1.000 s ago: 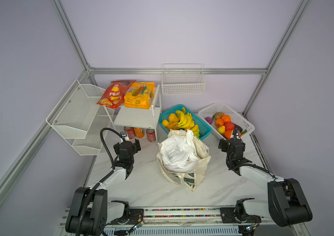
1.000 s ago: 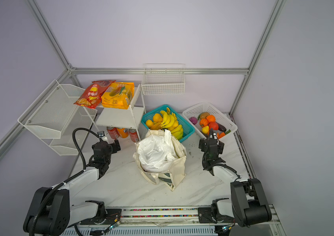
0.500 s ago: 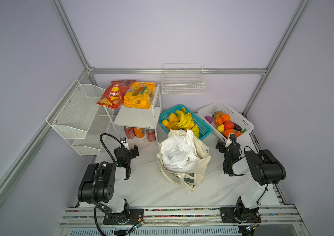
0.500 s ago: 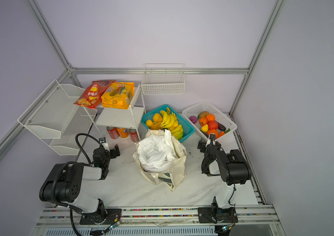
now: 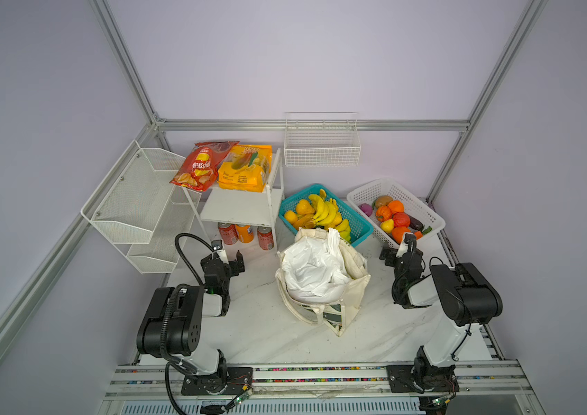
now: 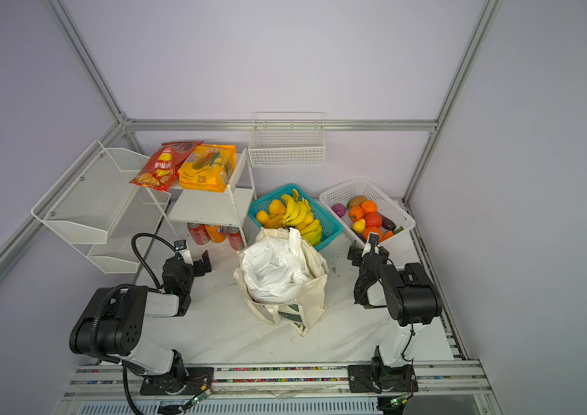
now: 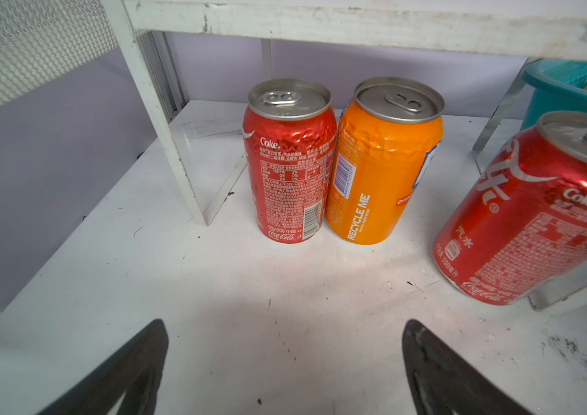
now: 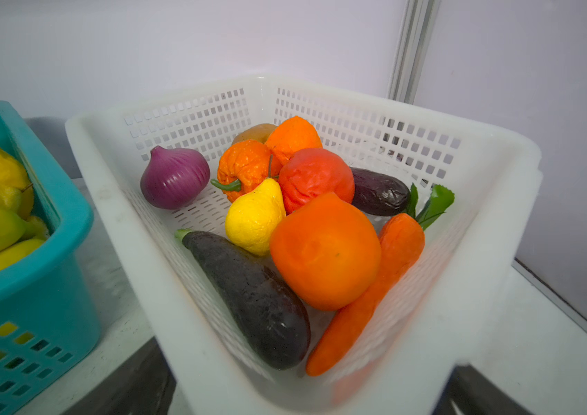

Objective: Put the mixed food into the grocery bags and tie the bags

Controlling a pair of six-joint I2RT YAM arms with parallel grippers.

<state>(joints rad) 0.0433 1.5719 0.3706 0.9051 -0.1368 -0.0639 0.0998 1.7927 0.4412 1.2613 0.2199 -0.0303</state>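
Both arms sat low on the white table, one on each side of the bags. The left gripper was spread wide and held nothing; just ahead of it stood three cans under the small shelf: a red can touching an orange can, and a second red can off to one side. The right gripper was also spread and empty, its fingers showing on either side of the near corner of the white basket of vegetables. Beside that basket was the teal basket of bananas. Two snack packets lay on the shelf top.

Between the grippers stood the cloth bag with a white plastic bag bunched in its mouth. I could not see whether any food was inside, and no knot showed. Plenty of food lay outside the bags, so packing and tying looked unfinished.
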